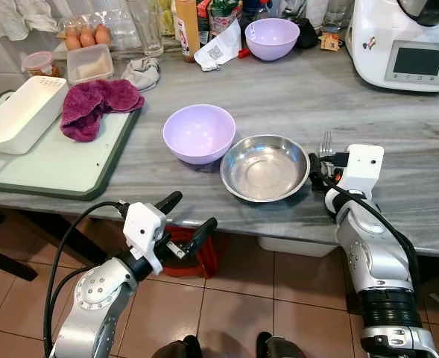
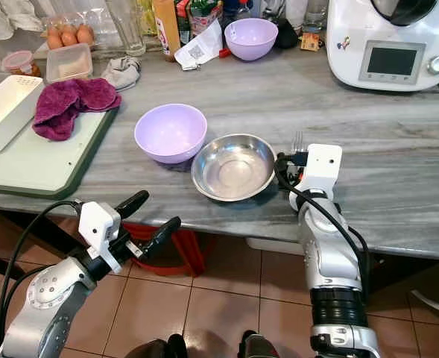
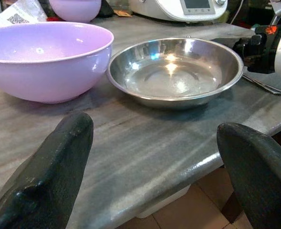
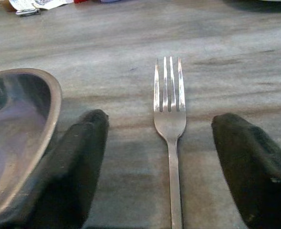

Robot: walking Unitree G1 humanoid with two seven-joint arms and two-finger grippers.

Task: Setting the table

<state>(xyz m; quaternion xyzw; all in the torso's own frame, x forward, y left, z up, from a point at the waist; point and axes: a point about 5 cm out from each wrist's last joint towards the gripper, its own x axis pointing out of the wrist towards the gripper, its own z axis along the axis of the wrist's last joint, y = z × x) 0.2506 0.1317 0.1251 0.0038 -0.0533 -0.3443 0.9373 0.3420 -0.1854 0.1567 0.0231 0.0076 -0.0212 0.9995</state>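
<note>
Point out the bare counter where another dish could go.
Free: the stretch right of the fork, below the white machine; also mid-counter between the far bowl and near bowl. Crowded: the back-left corner by the eggs, and around the steel dish.

Silver arms, black-fingered left tool (image 1: 180, 218)

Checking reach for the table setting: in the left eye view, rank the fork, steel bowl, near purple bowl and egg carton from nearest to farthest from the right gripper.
1. Fork, between the right gripper fingers.
2. Steel bowl, beside its left.
3. Near purple bowl, further left.
4. Egg carton, far back-left corner.
</note>
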